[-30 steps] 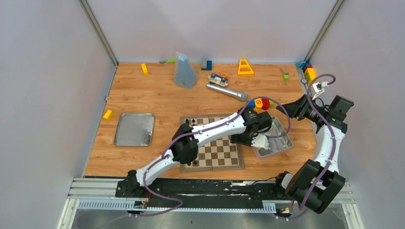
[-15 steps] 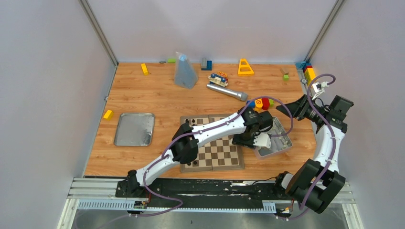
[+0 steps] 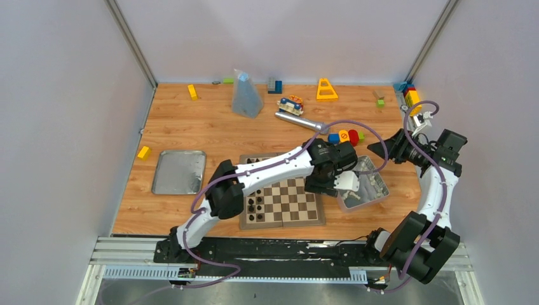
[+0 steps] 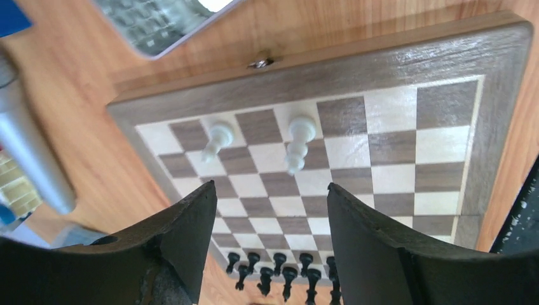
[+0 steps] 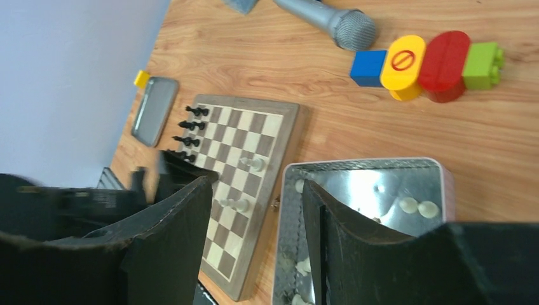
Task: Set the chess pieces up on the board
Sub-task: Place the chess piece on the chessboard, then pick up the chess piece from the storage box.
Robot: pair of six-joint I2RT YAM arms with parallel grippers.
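A light wooden table (image 3: 191,130) with visible grain, enclosed on three sides by plain pale grey walls (image 3: 63,127). Thin metal posts (image 3: 130,41) stand in both back corners. A metal rail (image 3: 127,257) runs along the near edge. Soft, even light.

We see a wooden table (image 3: 191,130). On it the board (image 3: 295,204) lies near the middle, with a tin (image 3: 376,188) just to its right and a lid (image 3: 180,171) to its left. Farther back are a microphone (image 3: 302,121), a bag (image 3: 245,95) and a triangle (image 3: 327,89), and a brick (image 3: 144,152) sits at the left edge.
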